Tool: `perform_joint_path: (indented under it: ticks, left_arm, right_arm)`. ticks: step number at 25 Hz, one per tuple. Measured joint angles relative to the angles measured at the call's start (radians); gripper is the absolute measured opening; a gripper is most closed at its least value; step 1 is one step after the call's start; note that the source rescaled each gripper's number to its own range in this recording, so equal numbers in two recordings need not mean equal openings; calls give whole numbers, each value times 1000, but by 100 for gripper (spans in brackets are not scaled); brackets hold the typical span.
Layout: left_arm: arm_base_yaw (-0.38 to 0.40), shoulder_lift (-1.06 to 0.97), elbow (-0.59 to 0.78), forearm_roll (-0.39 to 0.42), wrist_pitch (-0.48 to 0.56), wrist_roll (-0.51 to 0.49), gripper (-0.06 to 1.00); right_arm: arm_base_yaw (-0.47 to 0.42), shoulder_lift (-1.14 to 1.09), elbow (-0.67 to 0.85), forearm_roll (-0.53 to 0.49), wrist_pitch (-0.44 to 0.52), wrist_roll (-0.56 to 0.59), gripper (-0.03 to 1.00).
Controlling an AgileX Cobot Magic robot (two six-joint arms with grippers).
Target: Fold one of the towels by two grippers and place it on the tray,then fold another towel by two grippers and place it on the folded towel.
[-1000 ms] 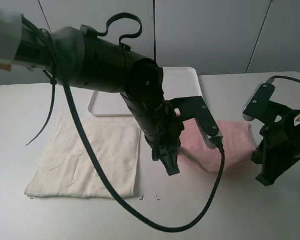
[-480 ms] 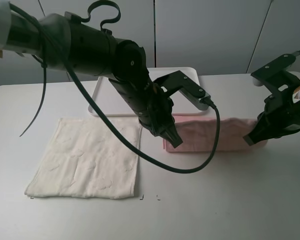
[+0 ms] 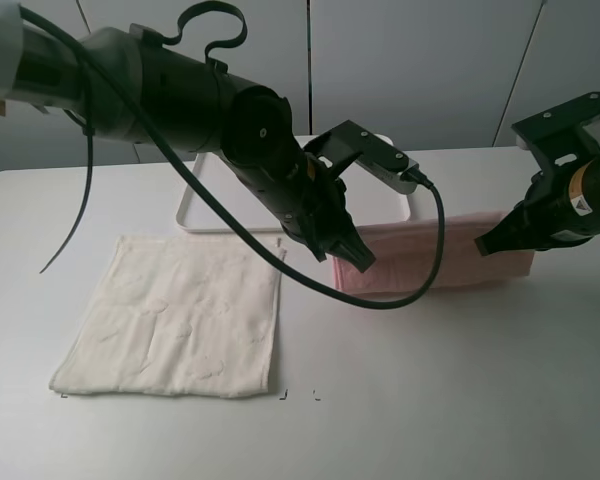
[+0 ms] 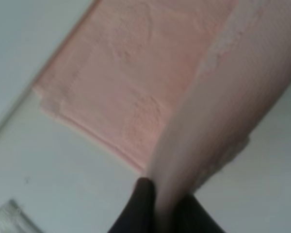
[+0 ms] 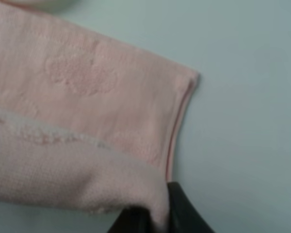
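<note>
Both ends of the pale pink towel (image 3: 410, 262) are pinched: the left end effector (image 3: 354, 256) is clenched on one, the right end effector (image 3: 490, 245) on the other. Doubled over, the towel sits on the table (image 3: 430, 400) just beside the tray (image 3: 202, 210).

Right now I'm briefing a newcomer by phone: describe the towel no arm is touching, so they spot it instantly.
On the white table, find the white tray at the far middle. Just in front of its left end lies the cream-white towel, spread flat. Unlike the pink towel to its right, folded narrow and pinched at both ends, it is cream, open and untouched.
</note>
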Motion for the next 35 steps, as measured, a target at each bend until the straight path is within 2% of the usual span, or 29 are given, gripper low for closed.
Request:
perform_joint_path:
  ticks: [3,4,5,6,7,9,10,12,14,17,19,21,23,26,28,32,35]
  left_arm:
    - [0,0,0,52,-17,-64,6]
    - [0,0,0,71,-17,-89,11]
    - [0,0,0,95,-15,-115,20]
    - [0,0,0,120,-15,-137,32]
    - [0,0,0,147,-11,-166,44]
    - [0,0,0,197,-9,-235,81]
    - [0,0,0,226,-7,-271,91]
    - [0,0,0,282,-5,-348,97]
    - [0,0,0,314,-5,-386,99]
    - [0,0,-4,325,29,-404,99]
    - [5,2,-26,315,97,-418,99]
    - [11,12,-71,272,170,-437,99]
    - [25,32,-117,222,211,-456,99]
    - [40,65,-177,144,284,-465,99]
    - [42,72,-192,105,320,-448,99]
    - [42,72,-194,80,346,-405,99]
    - [42,79,-216,90,356,-445,99]
  right_arm:
    - [0,9,0,-132,-18,96,1]
    - [0,17,0,-166,-25,121,5]
    - [0,23,0,-202,-36,137,14]
    - [0,32,0,-233,-57,145,24]
    - [0,39,0,-262,-80,157,42]
    - [0,51,0,-319,-100,204,80]
    - [0,59,-3,-348,-85,236,90]
    - [0,70,-9,-384,-26,325,98]
    - [0,74,-16,-393,33,401,99]
    - [0,74,-33,-366,41,437,99]
    - [0,79,-56,-300,37,412,99]
    - [0,102,-96,-172,46,310,99]
    - [0,146,-156,4,97,111,99]
    - [-2,240,-278,286,234,-210,99]
    - [-16,288,-355,453,301,-356,99]
    - [-101,304,-460,660,366,-535,99]
    - [-187,304,-502,774,421,-677,99]
